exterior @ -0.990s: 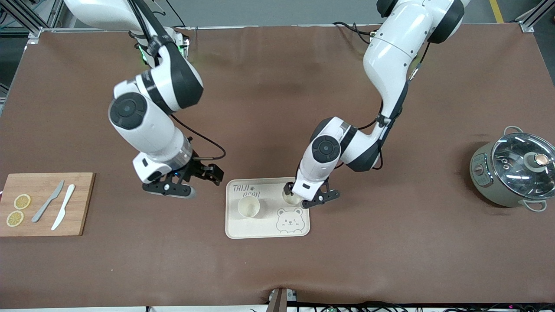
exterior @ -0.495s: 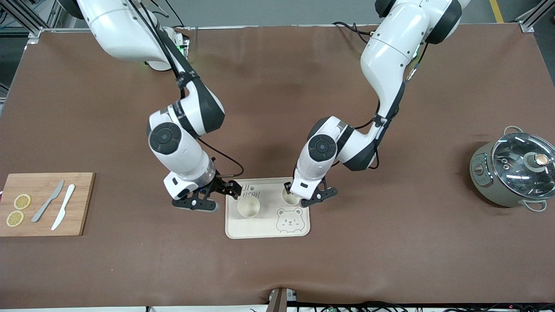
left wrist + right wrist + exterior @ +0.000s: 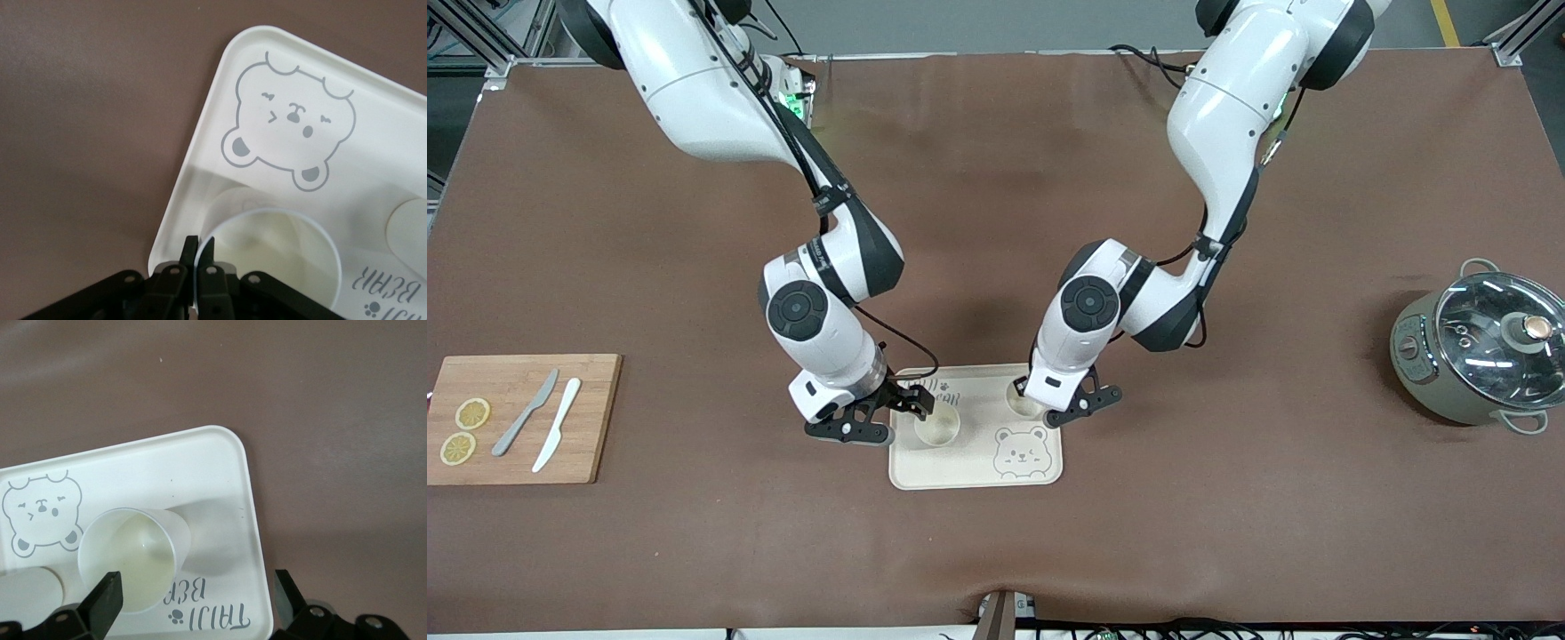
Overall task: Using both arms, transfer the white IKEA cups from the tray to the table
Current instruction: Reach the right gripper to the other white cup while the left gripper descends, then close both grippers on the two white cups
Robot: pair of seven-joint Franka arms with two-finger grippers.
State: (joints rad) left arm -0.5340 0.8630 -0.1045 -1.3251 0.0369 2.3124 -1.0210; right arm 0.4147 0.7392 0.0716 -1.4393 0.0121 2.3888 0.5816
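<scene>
Two white IKEA cups stand upright on the cream bear tray (image 3: 960, 471). One cup (image 3: 936, 425) is at the tray's right-arm end. The other cup (image 3: 1021, 406) is at the left-arm end, partly hidden by the left gripper. My left gripper (image 3: 1032, 400) is shut on this cup's rim (image 3: 273, 257); one finger (image 3: 189, 252) is outside the wall and one inside. My right gripper (image 3: 885, 418) is open, low over the tray's edge beside the first cup (image 3: 133, 560). Its fingers (image 3: 107, 600) are wide apart and hold nothing.
A wooden cutting board (image 3: 596, 418) with two lemon slices and two knives lies at the right arm's end of the table. A grey pot with a glass lid (image 3: 1480, 351) stands at the left arm's end. Brown tabletop surrounds the tray.
My right arm has come down to the tray's edge beside the first cup. My left gripper has stayed on the other cup.
</scene>
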